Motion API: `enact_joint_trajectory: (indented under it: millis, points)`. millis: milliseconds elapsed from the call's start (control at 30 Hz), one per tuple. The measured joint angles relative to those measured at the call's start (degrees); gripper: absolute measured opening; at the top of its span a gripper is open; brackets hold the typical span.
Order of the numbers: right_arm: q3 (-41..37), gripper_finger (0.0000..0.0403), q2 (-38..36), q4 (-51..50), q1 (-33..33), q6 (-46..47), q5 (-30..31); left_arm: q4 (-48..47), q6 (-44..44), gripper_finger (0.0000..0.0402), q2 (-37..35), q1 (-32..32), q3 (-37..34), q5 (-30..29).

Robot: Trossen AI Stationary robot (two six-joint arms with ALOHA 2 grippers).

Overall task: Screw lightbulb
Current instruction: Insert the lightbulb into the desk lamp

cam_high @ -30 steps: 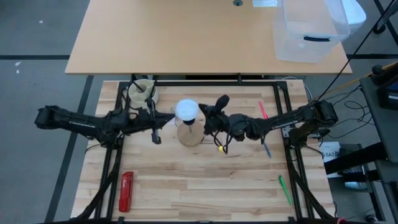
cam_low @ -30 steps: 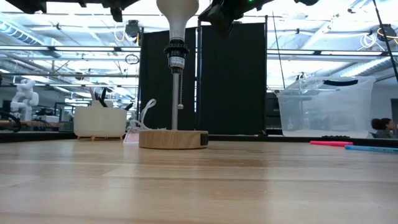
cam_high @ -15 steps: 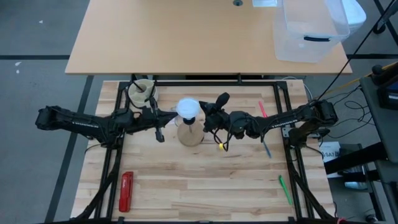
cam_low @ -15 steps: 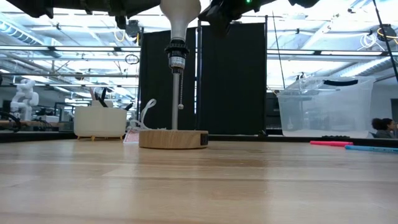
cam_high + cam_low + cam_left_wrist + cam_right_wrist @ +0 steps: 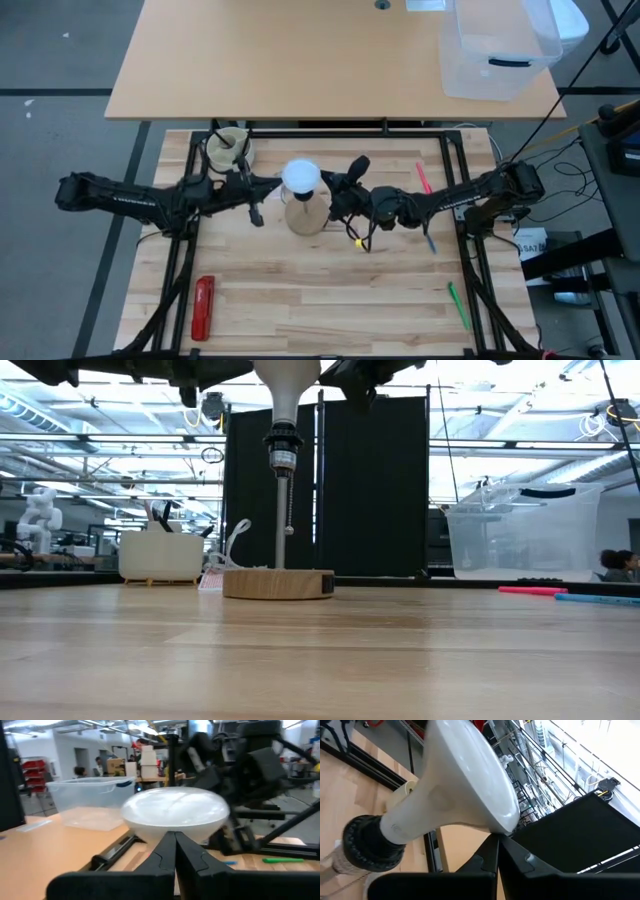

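two claws: my left claw (image 5: 253,214) and my right claw (image 5: 336,186) sit on either side of the lightbulb (image 5: 301,177), both with fingers pressed together, pinching nothing.
lightbulb place: it sits upright in the black socket (image 5: 282,445) on top of a thin metal post (image 5: 282,520), which rises from a round wooden base (image 5: 278,582) on the counter (image 5: 330,290).
left claw: just beside the dome on its outer side; in my left wrist view the closed fingertips (image 5: 174,840) point at the dome's underside (image 5: 175,814).
right claw: close against the dome's other side; in my right wrist view the closed tips (image 5: 496,842) sit at the dome's rim (image 5: 485,790).
weight: light, i judge, a thin shell with little mass.
surface: smooth and frosted, likely slippery under hard fingers.
fragility: probably brittle; a hard squeeze could crack it.
stiffness: rigid, no give, so grip must be gentle.
where to hold: across the widest part of the dome, fingers spread first, then turn about the post's axis.
risk: the tall post may tip if i push sideways.
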Motion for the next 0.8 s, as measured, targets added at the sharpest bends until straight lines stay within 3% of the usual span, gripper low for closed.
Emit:
enact_joint_trajectory:
  millis: [133, 267, 500, 800]
  points:
    - [-0.01, 0.0000, 0.00, -0.93, 1.02, 1.51, -3.12, -0.52, -1.18, 0.0000, 0.02, 1.86, 0.00, -1.04]
    - [0.03, 0.0000, 0.07, -1.45, 2.09, 2.16, -5.21, -2.05, -2.39, 0.0000, 0.42, 3.34, -0.04, 1.75]
    - [0.03, 0.0000, 0.07, -2.14, 3.30, 2.73, -4.10, -1.93, -3.66, 0.0000, 0.28, 5.19, 0.00, 0.01]
    - [0.03, 0.0000, 0.07, -4.08, 0.96, 3.85, -2.14, -0.11, 0.06, 0.0000, -4.07, 2.06, 0.00, -0.73]
